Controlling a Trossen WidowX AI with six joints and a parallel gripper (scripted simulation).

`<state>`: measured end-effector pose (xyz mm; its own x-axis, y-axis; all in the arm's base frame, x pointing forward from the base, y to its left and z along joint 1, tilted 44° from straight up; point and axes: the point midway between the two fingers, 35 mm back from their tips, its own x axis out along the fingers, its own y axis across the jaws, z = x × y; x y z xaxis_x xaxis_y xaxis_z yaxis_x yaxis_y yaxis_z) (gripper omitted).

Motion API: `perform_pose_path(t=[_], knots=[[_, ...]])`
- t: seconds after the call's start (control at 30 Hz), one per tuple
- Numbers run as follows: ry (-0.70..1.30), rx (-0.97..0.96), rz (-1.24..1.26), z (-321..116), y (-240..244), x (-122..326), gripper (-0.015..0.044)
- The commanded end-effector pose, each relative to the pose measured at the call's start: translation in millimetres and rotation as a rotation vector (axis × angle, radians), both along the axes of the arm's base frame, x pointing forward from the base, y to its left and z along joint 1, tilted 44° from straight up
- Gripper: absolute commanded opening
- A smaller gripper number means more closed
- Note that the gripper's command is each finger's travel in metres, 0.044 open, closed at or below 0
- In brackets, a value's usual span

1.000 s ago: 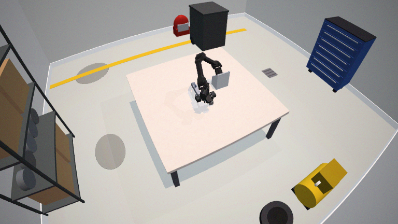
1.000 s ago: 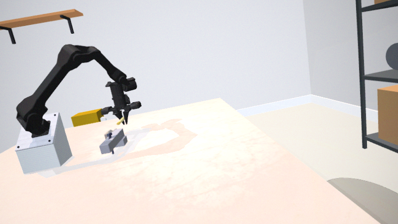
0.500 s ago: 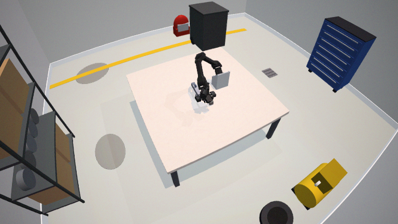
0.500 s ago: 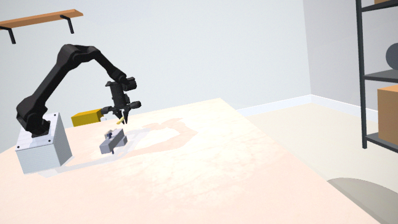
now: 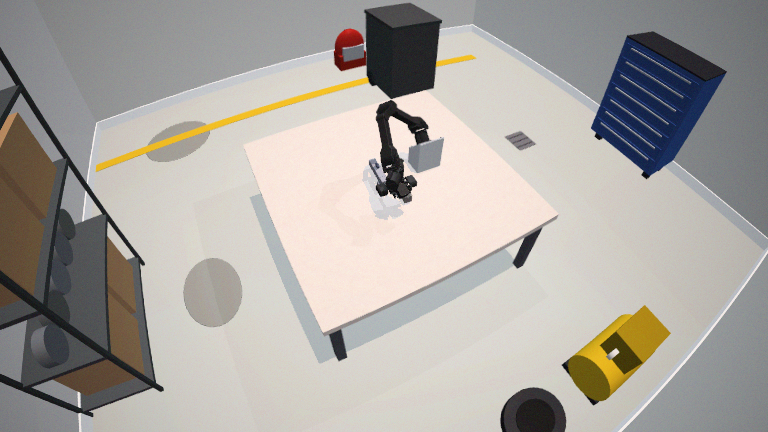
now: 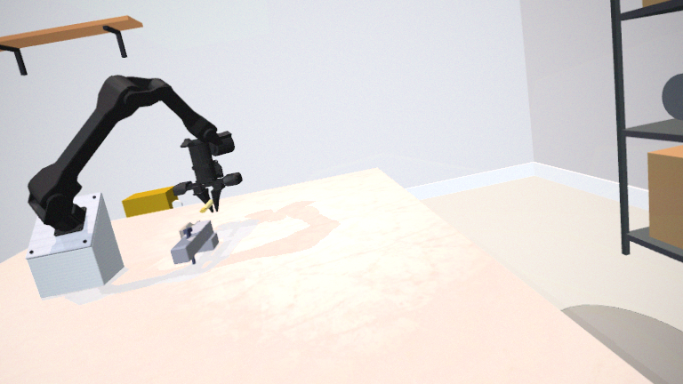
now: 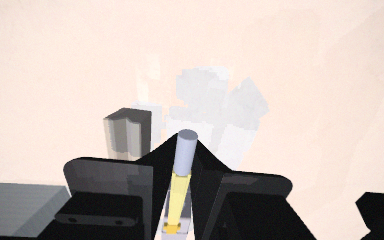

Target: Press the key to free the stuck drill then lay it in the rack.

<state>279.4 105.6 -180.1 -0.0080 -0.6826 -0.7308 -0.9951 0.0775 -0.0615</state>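
My gripper (image 6: 213, 209) (image 7: 184, 138) is shut on the drill (image 6: 206, 205) (image 7: 180, 192), which has a yellow body and a grey rod end. The drill is tilted between the fingertips, with its grey end toward the top of the wrist view. It hangs above the table, clear of the grey housing (image 6: 188, 246), in the exterior view. A small dark blue part (image 6: 188, 232) sits behind the housing's long bar; I cannot tell whether it is the key. A grey-brown block with a notched side, probably the rack (image 7: 120, 135), stands left of the fingers in the wrist view.
The arm stands on a pale box-shaped base (image 5: 425, 155) (image 6: 65, 274) on the pinkish table (image 5: 351, 285) (image 6: 322, 329). A long grey bar (image 5: 376, 171) shows beside the arm. A grey block (image 7: 30, 207) fills the wrist view's lower left corner.
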Motion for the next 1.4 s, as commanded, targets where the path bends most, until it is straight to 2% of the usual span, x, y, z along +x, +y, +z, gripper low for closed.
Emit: perform_pose_path(t=[0.0, 1.0, 1.37], knots=[[-0.006, 0.006, -0.004, 1.7, 2.1, 2.0, 0.0000], [-0.006, 0.006, -0.004, 4.0, 4.1, 3.6, 0.0000], [-0.005, 0.007, -0.004, -1.7, 9.1, -12.3, 0.0000]])
